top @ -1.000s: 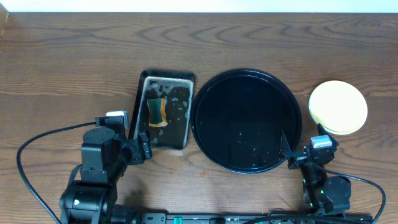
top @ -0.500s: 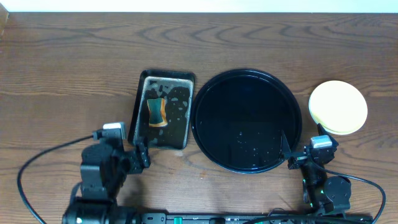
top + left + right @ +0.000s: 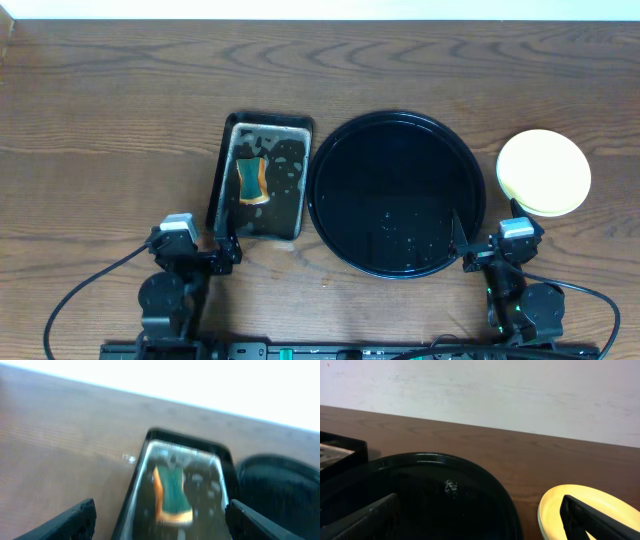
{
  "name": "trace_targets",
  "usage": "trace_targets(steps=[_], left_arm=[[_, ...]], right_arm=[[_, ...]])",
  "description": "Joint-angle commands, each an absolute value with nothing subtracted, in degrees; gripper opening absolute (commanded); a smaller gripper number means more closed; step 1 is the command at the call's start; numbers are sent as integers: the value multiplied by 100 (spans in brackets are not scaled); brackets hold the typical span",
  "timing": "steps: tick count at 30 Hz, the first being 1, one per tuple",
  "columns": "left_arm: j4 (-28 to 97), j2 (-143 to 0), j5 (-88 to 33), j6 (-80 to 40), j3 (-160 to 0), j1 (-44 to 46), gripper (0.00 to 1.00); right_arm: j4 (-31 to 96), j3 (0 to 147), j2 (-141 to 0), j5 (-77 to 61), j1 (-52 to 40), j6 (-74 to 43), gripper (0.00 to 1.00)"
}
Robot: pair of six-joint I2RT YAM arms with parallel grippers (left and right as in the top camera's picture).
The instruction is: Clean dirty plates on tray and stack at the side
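Note:
The round black tray (image 3: pixel 396 195) holds only water drops and no plates; it also shows in the right wrist view (image 3: pixel 435 500) and at the right edge of the left wrist view (image 3: pixel 280 490). A stack of plates with a clean pale yellow one on top (image 3: pixel 544 172) stands on the table right of the tray, also in the right wrist view (image 3: pixel 585 510). The mint-green plates are hidden under it. My left gripper (image 3: pixel 222 252) (image 3: pixel 160 525) is open and empty near the metal pan's front end. My right gripper (image 3: pixel 470 250) (image 3: pixel 480 520) is open and empty at the tray's front right rim.
A rectangular wet metal pan (image 3: pixel 225 160) (image 3: pixel 145 455) lies left of the tray, with a green and orange sponge (image 3: pixel 250 180) (image 3: pixel 172 492) in it. A pale wall stands behind the table's far edge.
My left arm has lowered a little, its gripper still near the pan's front end. The right arm, tray and plates have not moved.

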State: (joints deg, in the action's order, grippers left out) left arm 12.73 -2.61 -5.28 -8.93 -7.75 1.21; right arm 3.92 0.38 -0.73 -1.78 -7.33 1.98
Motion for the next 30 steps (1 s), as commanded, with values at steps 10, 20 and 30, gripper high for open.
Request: trace_targets(steps=[10,20,30], left_arm=[[-290,-8,-231,-274,-23,89,83],[397,-8,-228,-259,-23,89,83],[397,-30,-228,-259,-23,89,83]], right_arm=[[410,32,-54,-242,-613,266,99],[410,32,-54,-242,-613,266,99],[412,32,-54,-242,-613,266,99]])
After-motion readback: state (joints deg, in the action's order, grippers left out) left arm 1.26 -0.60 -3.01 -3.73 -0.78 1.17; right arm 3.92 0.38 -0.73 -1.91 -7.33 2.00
